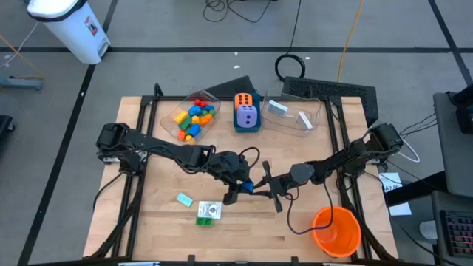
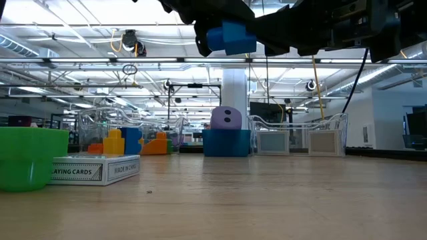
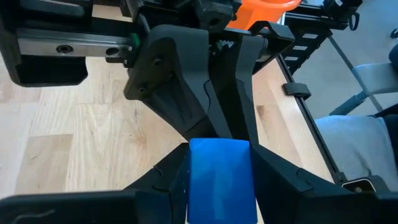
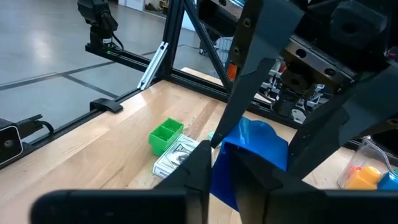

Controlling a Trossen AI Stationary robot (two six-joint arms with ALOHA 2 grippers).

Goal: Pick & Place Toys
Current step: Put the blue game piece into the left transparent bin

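A blue brick [image 1: 249,185] hangs in the air over the table's middle, high above the wood in the low view [image 2: 230,37]. My left gripper [image 1: 240,185] comes at it from the table's left and my right gripper [image 1: 264,186] from the right. Both are shut on it, tips facing each other. A green brick [image 1: 199,220] and a box of playing cards [image 4: 177,158] lie on the table toward its near edge, with a teal card [image 1: 184,198] to their left. My left gripper pinches the blue brick's two side faces [image 3: 193,180] between its two fingers, slanting down from the table's left. The brick is lifted clear of the table. My right gripper pinches the brick's opposite end [image 4: 224,180] between its two fingers, coming level from the table's right. Its fingers [image 3: 208,112] meet the brick's far edge in the left wrist view.
At the far edge stand a clear tub of coloured bricks [image 1: 194,117], a blue box [image 1: 247,127] with an orange die [image 1: 244,100] and a purple die [image 1: 247,116], and a clear tub with white cards [image 1: 292,117]. A big orange cup [image 1: 336,229] stands near right.
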